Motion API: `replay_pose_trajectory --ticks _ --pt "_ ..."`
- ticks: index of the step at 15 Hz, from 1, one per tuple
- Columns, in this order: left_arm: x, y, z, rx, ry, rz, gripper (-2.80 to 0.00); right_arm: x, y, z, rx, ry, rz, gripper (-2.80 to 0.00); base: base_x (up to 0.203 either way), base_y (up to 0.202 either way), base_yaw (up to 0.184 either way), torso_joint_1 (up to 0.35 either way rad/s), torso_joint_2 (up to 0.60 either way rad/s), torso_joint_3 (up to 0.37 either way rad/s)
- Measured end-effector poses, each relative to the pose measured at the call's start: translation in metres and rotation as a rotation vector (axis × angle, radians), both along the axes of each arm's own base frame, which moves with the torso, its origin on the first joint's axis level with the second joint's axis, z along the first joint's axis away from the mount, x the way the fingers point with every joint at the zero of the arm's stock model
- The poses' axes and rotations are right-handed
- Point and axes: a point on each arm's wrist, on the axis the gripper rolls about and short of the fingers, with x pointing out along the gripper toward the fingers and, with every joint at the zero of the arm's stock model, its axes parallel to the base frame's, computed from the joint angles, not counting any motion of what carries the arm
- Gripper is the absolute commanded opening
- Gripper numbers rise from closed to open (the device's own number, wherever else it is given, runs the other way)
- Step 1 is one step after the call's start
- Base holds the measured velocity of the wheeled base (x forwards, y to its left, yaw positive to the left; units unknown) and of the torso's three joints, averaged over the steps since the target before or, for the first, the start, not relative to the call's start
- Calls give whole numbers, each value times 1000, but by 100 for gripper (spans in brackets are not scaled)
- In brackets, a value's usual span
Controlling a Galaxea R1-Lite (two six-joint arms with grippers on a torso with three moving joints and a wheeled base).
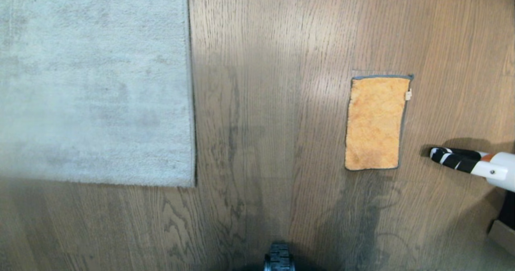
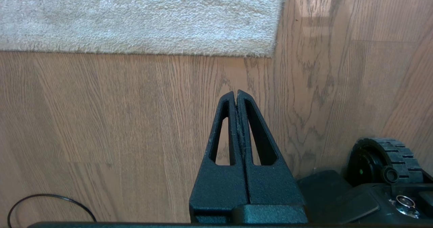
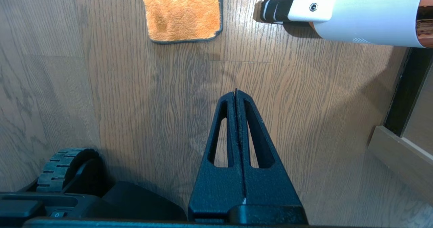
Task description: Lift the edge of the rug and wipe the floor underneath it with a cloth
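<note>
Rug corner lying flat on the wood floor, orange cloth lying apart from it, both arms parked low.

The rug edge (image 1: 192,102) runs straight to a square corner and lies flat on the floor (image 1: 261,122). The cloth (image 1: 376,123) lies spread flat well to the right of the rug edge, with bare planks between them. Just right of the cloth lies a white handle (image 1: 493,169) with a black-and-white striped tip pointing at it. The left gripper (image 2: 236,93) hangs above bare floor just short of the rug corner, its fingers pressed together and empty. The right gripper (image 3: 235,92) hangs near the cloth's short end, fingers likewise together and holding nothing. A base wheel (image 1: 279,259) shows nearest the robot.
</note>
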Motion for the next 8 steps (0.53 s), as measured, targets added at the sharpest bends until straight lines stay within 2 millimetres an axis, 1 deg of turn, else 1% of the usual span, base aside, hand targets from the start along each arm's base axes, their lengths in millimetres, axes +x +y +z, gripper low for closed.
replay_pose_trajectory --ticks 8 --pt "0 0 0 0 0 0 -280 0 0 0 0 0 0 -280 0 0 0 0 0 0"
